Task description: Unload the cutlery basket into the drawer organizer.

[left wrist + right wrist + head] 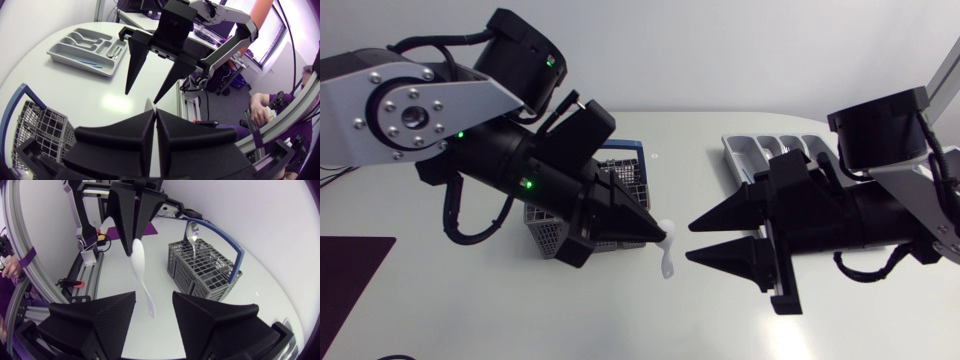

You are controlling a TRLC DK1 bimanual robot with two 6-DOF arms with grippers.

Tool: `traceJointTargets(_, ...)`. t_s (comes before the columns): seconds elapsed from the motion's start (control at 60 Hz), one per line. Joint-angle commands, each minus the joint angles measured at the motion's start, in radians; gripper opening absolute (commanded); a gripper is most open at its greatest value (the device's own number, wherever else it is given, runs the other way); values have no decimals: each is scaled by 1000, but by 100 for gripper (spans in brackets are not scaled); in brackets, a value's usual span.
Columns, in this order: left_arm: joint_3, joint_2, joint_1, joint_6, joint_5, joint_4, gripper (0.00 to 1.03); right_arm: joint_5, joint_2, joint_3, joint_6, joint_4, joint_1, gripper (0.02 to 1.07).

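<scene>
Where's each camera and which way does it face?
Head view: fixed above the table, looking down on both arms; left pincer holds a white spoon.
Left wrist view: on the left arm, facing the right pincer and tray; own pincer shows.
Right wrist view: on the right arm, facing the left pincer and basket; own pincer shows.
Both wrist views share the spoon and basket.

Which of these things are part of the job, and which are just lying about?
Job: white spoon in the left pincer; open right pincer; cutlery basket; metal spoon in it; drawer organizer.
Lying about: dark purple mat.
</scene>
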Motion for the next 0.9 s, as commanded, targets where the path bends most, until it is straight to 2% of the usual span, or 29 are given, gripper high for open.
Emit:
traceJointTargets(0.0, 50, 19, -10, 43, 27, -24, 4, -8, -16, -5, -12, -12, 37, 58)
traceJointTargets(0.317, 80, 31, -6, 46, 62, -54, 4, 15, -13, -12, -11, -13, 81, 57)
traceJointTargets(0.5, 86, 34, -6, 46, 68, -59, 4, 15, -11, -8, -12, -13, 92, 38)
traceJointTargets(0.667, 83, 36, -7, 46, 73, -62, 4, 16, -4, -5, -9, -13, 101, 38)
traceJointTargets(0.717, 84, 36, -7, 46, 73, -63, 4, 18, 0, -2, -9, -15, 109, 30)
traceJointTargets(0.833, 86, 37, -7, 46, 74, -63, 4, 24, 3, 0, -4, -13, 122, 29)
traceJointTargets(0.883, 86, 39, -6, 46, 74, -63, 4, 24, 7, 1, -3, -15, 127, 24)
